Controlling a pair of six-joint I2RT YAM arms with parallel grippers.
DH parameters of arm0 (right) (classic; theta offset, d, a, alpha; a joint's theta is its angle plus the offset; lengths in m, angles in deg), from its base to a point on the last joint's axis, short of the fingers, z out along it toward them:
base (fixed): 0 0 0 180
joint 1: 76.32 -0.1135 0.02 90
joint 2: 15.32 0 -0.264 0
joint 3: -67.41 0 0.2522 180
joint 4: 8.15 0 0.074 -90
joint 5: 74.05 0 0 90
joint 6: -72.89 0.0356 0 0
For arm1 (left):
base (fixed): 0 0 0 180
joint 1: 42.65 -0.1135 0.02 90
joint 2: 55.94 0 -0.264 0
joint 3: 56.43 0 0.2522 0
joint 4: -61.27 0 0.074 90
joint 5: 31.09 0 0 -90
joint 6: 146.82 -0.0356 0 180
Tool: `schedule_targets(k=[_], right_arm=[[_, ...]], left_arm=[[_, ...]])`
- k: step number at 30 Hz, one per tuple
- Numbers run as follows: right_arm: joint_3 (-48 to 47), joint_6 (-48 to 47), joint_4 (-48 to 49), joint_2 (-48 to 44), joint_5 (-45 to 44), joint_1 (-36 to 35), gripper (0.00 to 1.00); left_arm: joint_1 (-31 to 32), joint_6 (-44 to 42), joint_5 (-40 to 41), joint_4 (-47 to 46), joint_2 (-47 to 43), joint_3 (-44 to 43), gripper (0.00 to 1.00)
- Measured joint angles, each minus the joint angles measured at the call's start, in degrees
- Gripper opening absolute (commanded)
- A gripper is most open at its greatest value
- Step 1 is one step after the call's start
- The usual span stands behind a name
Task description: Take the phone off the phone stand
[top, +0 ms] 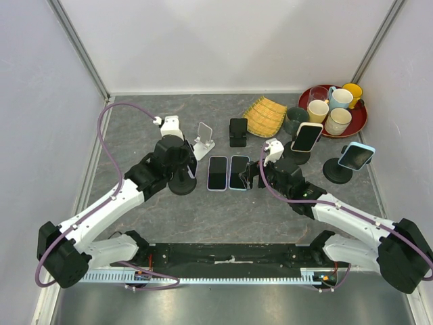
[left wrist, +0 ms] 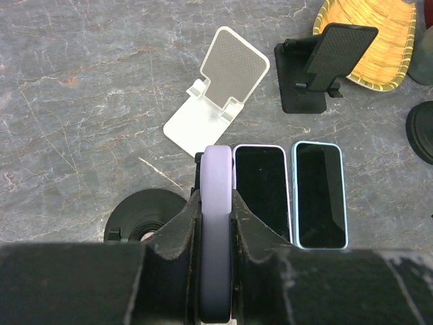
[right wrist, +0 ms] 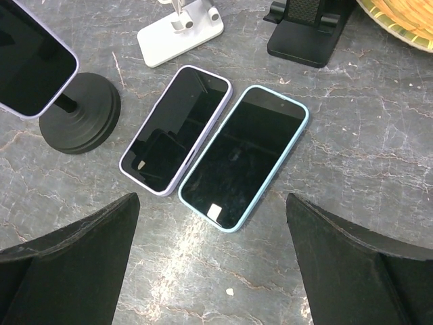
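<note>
A lilac-cased phone (left wrist: 216, 237) shows edge-on between my left gripper's fingers. My left gripper (left wrist: 216, 200) is shut on it, above a black round-based phone stand (left wrist: 143, 217). In the right wrist view the phone (right wrist: 30, 64) sits at the top of the stand's stem over the round base (right wrist: 80, 112); I cannot tell whether it still rests in the holder. From above, the left gripper (top: 191, 166) is over that stand (top: 181, 184). My right gripper (top: 252, 177) is open and empty, low over the table (right wrist: 213, 198).
A lilac phone (top: 217, 172) and a blue phone (top: 239, 172) lie flat side by side. Behind them stand an empty white stand (top: 203, 139) and a black one (top: 238, 131). Two more stands hold phones (top: 306, 137) (top: 356, 156). A yellow basket (top: 265, 116) and a red tray of mugs (top: 357, 120) sit at the back right.
</note>
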Motion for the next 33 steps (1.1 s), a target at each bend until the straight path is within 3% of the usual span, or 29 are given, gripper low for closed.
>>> schedule_targets(k=[3, 7, 12, 13, 19, 29, 33], right_arm=[[0.0, 0.0, -0.52, -0.2, -0.02, 0.0, 0.96], [-0.02, -0.11, -1.31, -0.42, -0.02, 0.0, 0.96], [-0.07, -0.2, -1.86, -1.4, 0.0, 0.0, 0.97], [-0.11, -0.2, -1.97, -1.6, -0.02, 0.0, 0.97], [-0.57, -0.24, -3.85, -2.69, -0.02, 0.0, 0.97], [-5.49, -0.61, -8.33, -4.33, 0.07, -0.13, 0.98], [-9.62, -0.59, -9.09, -2.27, 0.02, -1.92, 0.98]], left_arm=[[0.48, 0.52, 0.59, -0.35, 0.81, -0.33, 0.09], [0.7, 0.68, 0.79, -0.98, 1.31, -0.44, 0.3], [0.87, 1.09, 0.72, -1.31, 1.31, -0.44, 0.45], [0.87, 1.14, 0.68, -1.46, 1.31, -0.44, 0.52], [1.07, 1.38, 0.0, -1.73, 0.96, -0.44, 0.74], [0.59, 1.66, -1.11, -0.76, -5.9, -1.01, 0.82], [-5.44, 1.36, -6.93, 1.38, -8.9, -3.76, 0.82]])
